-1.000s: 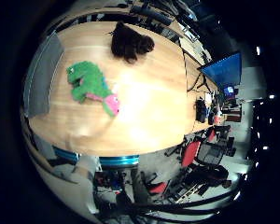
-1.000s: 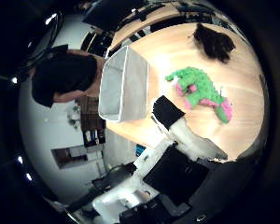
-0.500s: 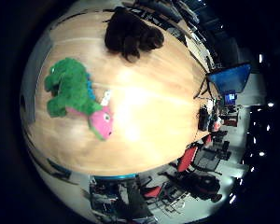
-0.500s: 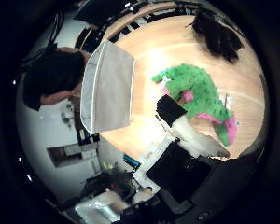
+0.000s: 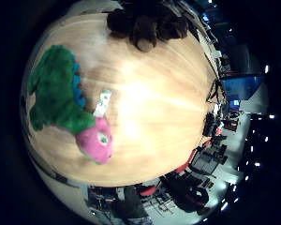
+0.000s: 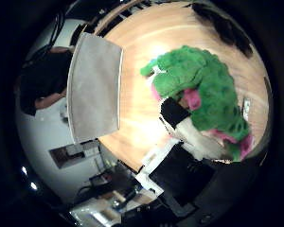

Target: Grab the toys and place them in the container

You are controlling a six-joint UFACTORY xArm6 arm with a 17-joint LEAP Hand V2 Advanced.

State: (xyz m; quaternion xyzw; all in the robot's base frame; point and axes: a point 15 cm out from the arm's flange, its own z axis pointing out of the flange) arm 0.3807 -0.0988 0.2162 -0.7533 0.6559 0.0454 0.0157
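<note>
A green plush dinosaur point(image 5: 56, 98) with a pink head and blue spines lies on the wooden table point(image 5: 164, 108), close under my palm. A dark brown plush toy point(image 5: 145, 26) lies farther along the table. The grey rectangular container point(image 6: 94, 87) stands on the table beside the dinosaur, near the table's edge. My hand point(image 6: 184, 137) shows one white finger with a black tip point(image 6: 173, 112) reaching out straight to the dinosaur's side; it holds nothing.
A person in dark clothes point(image 6: 42, 85) sits past the container, off the table. Chairs stand on the floor and a blue screen point(image 5: 241, 86) on a desk beyond the table's edge. Bare wood lies between the two toys.
The palm has come much closer to the table over the green dinosaur, which now fills far more of both views. The toys and container have not moved.
</note>
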